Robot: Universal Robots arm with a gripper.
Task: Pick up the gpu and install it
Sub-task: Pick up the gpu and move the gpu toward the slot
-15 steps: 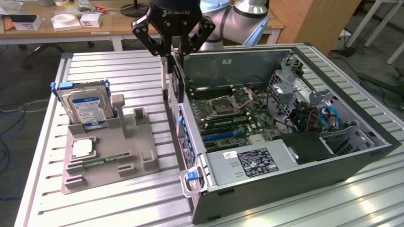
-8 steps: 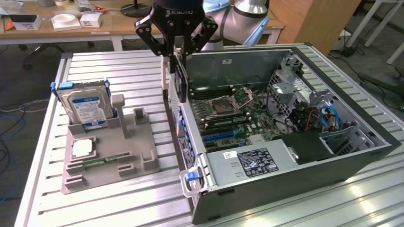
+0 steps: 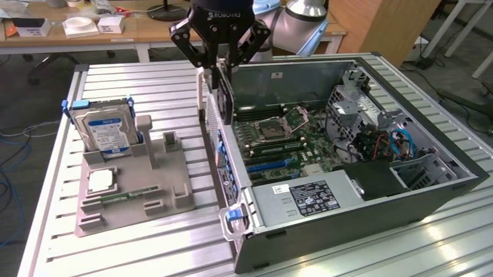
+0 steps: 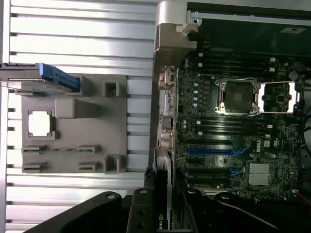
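Over the open computer case (image 3: 347,231), the claw (image 3: 219,60) is closed narrowly on the gpu (image 3: 224,95), hanging long side down, blue slots (image 3: 266,165) just toward the exterior view's right.

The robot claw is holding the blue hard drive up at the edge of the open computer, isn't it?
No. The gripper is holding the gpu, a thin dark card, up at the edge of the open computer. The blue hard drive stands in the gray holder beside it, as the exterior view shows.
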